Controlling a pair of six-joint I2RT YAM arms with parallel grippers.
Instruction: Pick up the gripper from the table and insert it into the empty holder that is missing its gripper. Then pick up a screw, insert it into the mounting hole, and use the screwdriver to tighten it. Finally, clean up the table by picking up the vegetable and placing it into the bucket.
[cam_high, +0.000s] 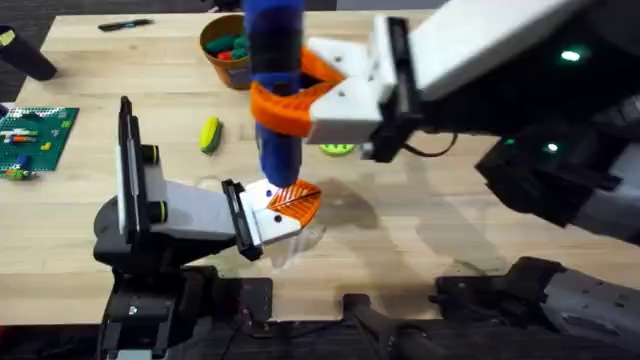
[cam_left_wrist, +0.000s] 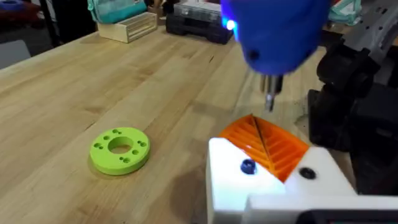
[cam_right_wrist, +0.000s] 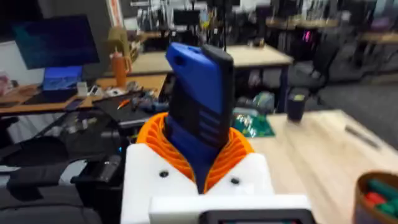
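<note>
while one screwdriver (cam_high: 275, 90) hangs in right gripper (cam_high: 300, 95), one bucket (cam_high: 226, 48), one vegetable (cam_high: 209, 134)

Even, bright indoor light; soft shadows lie on the light butcher-block wooden table (cam_high: 420, 235) beside the blurred bright blue pen-shaped screwdriver (cam_high: 275, 75).

This is a robotics lab or workshop. In the right wrist view, the background holds rows of workbenches (cam_right_wrist: 205, 59) crowded with equipment, a dark monitor (cam_right_wrist: 56, 40) at the upper left, and an office chair (cam_right_wrist: 323, 59) at the upper right. A green toy-brick baseplate (cam_high: 35, 135) lies at the left edge of the butcher-block table (cam_high: 420, 230) in the overhead view.
</note>
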